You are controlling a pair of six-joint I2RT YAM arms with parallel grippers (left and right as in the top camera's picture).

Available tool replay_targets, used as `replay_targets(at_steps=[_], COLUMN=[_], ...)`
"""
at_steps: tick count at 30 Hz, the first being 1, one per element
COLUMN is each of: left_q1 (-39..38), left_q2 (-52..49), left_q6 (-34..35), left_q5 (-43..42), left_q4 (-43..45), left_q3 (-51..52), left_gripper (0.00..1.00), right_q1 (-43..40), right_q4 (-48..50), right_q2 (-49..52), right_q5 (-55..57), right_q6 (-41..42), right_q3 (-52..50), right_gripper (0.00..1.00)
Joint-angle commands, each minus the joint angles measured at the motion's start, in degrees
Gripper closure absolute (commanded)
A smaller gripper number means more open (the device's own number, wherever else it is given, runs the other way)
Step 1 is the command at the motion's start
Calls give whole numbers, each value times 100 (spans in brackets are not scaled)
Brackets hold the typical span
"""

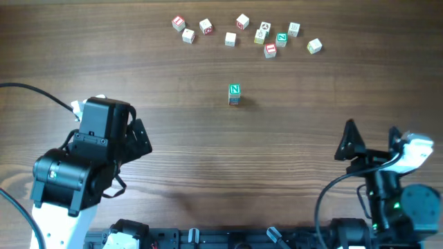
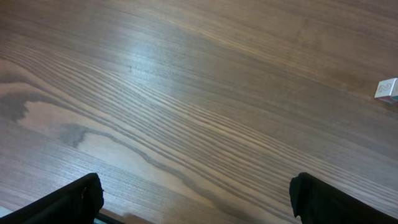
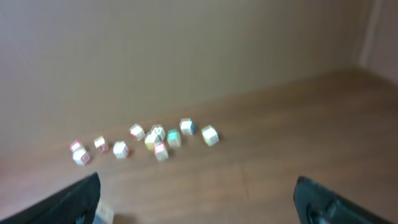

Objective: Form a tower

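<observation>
The tower (image 1: 234, 94) is a short stack of letter cubes with a green "N" face on top, standing alone mid-table. Neither gripper touches it. My left gripper (image 1: 143, 138) is far to its left and nearer me, open, with only bare wood between its fingers (image 2: 74, 202). At the near right, well clear of the stack, my right gripper (image 1: 372, 142) is also open and holds nothing. In the blurred right wrist view its fingers (image 3: 336, 202) frame bare table, and a pale block (image 3: 104, 213), probably the tower, shows by the left finger.
Several loose letter cubes (image 1: 242, 31) lie scattered along the far side of the table, and they also appear as a cluster (image 3: 155, 140) in the right wrist view. One pale cube (image 2: 387, 89) shows at the right edge of the left wrist view.
</observation>
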State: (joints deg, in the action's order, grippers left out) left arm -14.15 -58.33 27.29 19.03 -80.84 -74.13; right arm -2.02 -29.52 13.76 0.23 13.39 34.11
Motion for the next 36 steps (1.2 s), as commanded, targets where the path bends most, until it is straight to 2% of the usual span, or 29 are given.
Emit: replay_targets(at_steps=[1,7,12,17,19,21,23,25,36], left_q1=[24,24,24,24,24,24,24,24,24], left_q2=[4,4,4,4,4,4,4,4,4], left_q6=[55,55,55,55,55,55,55,55,55], left_q5=[-9,-9,-9,-9,-9,-9,-9,-9,-9], left_q4=[0,0,0,0,0,0,0,0,0], left_q3=[15,15,15,15,15,15,15,15,15], left_gripper=[0,0,0,0,0,0,0,0,0], right_q1=[-273,-710,-857,-857,-938,-1043,-1086,-1086,-1097], right_q4=[608,837,2179,2599,3036,3025,3010,3014,3018], right_q2=[-734,-1340,-1357,-1357,-1360,-1360,-1360,-1360,-1355], right_q5=[-695,-1067,-973,50,293,293,232,232,232], right_q6=[-136,-120,-162,-201,153,302,-216,-402,-404], right_q3=[-901,-2092,-3040,-3200,-3388,-3383,-3383,-3383,-3383], right_gripper=[0,0,0,0,0,0,0,0,0])
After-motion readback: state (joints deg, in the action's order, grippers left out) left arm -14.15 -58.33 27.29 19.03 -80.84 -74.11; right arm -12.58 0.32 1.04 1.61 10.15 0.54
